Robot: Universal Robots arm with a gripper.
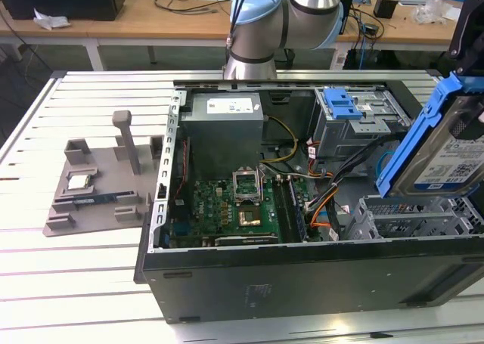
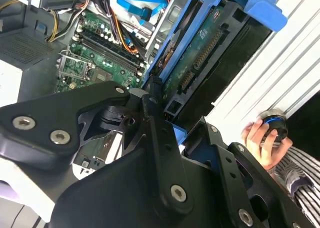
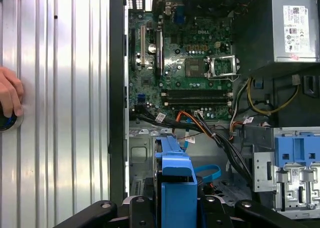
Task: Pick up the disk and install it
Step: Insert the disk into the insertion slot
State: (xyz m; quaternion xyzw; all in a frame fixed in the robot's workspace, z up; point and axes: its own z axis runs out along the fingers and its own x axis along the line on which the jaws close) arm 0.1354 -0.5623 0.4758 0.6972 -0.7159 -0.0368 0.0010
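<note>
Disk (image 1: 446,151) hangs in the air at 3 o'clock of the exterior view. It is tilted on its edge with the label side toward the camera. It is above the open cage (image 1: 408,217) at 4 o'clock and does not touch it. I judge it is held so because its blue frame must slide edge-first into that cage. Gripper (image 3: 175,205) is clamped on the disk: in both wrist views its black fingers (image 2: 152,118) press the blue frame from two sides.

Under everything is the slatted table (image 1: 76,283). On it the case (image 1: 302,280) lies on its side with the cover off, so the inside can be reached from above. Inside, the power supply (image 1: 225,132) is at 12 o'clock, and the board (image 1: 227,208) is at 6 o'clock from it. A blue bracket (image 1: 342,102) sits on grey metal at 1 o'clock. A grey jig (image 1: 98,185) stands apart from the case at 9 o'clock. A hand (image 2: 262,138) rests on a round button (image 2: 275,123) at the table. I think it is a stop, for safety.
</note>
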